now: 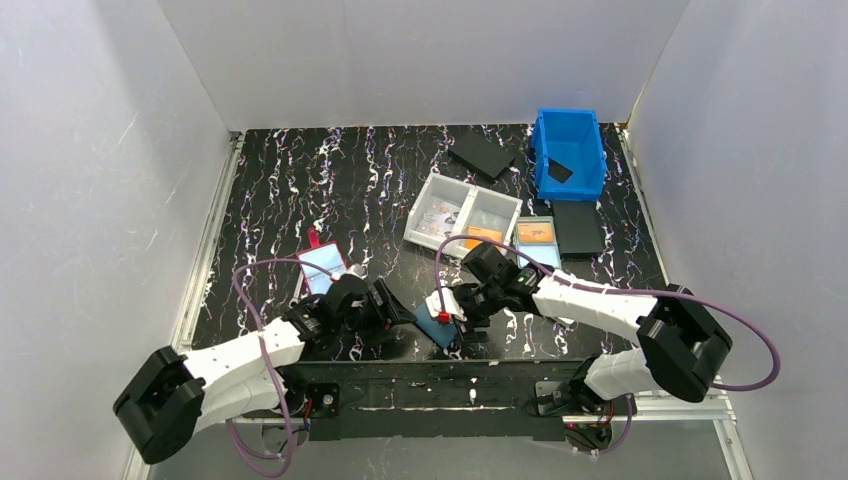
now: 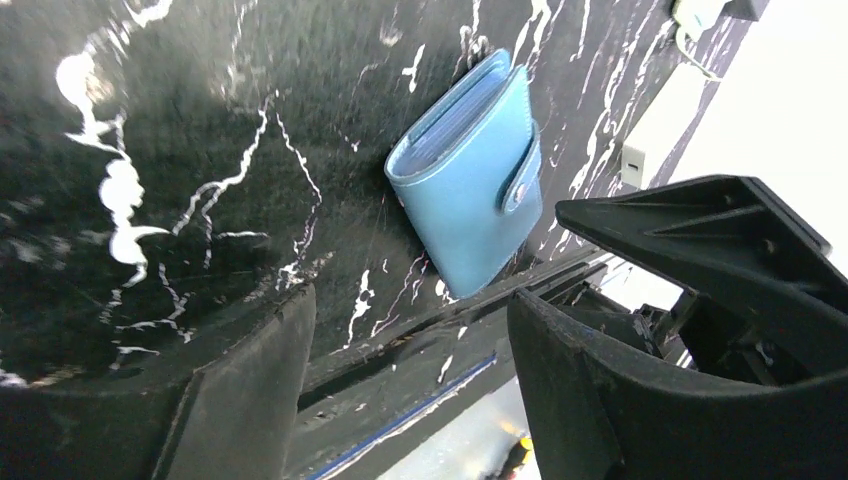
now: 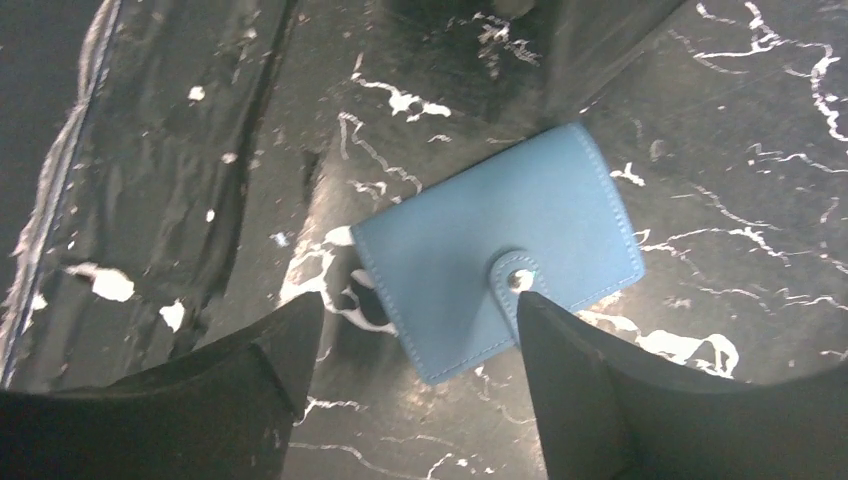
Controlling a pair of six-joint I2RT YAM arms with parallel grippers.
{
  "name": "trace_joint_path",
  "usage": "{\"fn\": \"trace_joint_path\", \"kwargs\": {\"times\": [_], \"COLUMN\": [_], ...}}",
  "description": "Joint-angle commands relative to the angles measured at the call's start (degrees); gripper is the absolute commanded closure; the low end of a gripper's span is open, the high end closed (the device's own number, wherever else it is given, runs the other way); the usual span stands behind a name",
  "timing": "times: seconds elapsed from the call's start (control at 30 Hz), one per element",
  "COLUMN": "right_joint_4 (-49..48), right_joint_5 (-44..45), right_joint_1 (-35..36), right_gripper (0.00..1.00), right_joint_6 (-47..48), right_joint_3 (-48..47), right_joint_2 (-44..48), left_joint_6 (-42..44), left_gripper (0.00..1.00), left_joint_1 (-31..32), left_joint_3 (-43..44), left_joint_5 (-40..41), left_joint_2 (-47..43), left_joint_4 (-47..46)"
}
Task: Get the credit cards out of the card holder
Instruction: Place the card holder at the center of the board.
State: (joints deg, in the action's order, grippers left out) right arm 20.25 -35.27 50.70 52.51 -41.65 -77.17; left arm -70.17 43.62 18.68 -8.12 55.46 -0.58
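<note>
- White panels (image 1: 100,200) close the cell on three sides. The table (image 1: 300,180) is black with white marble veining, and its surface looks glossy and slightly wrinkled in the wrist views.
- Both arms reach inward, low over the near edge of the table.
- The left gripper (image 2: 410,310) has its fingers spread with nothing between them. The card holder lies just beyond its tips, apart from them.
- The right gripper (image 3: 418,305) also stands spread and grips nothing, hanging over the near edge of the holder. One fingertip's outline meets the tab, and I cannot tell whether it touches.
- A blue bin (image 1: 570,150) sits at the far right corner, and a clear two-compartment tray (image 1: 462,215) sits mid-table. Both are well apart from the work.
- The card holder (image 3: 500,250) lies flat on the table between the two grippers. It is folded shut, light blue, smooth-faced, with a stitched border.
- In the top view it reads only as a dark blue patch, partly covered by the right gripper.
- Layered pocket edges show along its open side in the left wrist view.
- The tab (image 3: 515,280) wraps over the front face and is fastened by a small bright stud.
- I cannot make out the credit cards, as the closed cover hides the interior.
</note>
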Motion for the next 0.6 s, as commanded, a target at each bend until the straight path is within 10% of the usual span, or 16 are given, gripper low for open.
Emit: {"fn": "trace_joint_path", "kwargs": {"times": [0.0, 0.57], "right_joint_4": [-10.1, -14.7], "right_joint_5": [5.4, 13.3], "right_joint_1": [2.9, 4.0], "right_gripper": [0.24, 0.40], "right_joint_6": [-4.4, -7.9], "right_joint_3": [-0.4, 0.7], "right_joint_2": [-1.4, -7.4], "left_joint_6": [-11.9, -18.2], "left_gripper": [0.31, 0.43], "left_joint_1": [3.5, 5.9], "left_joint_3": [0.2, 1.1], "left_joint_5": [3.3, 4.6], "left_joint_2": [5.2, 18.7], "left_joint_4": [-4.5, -10.9]}}
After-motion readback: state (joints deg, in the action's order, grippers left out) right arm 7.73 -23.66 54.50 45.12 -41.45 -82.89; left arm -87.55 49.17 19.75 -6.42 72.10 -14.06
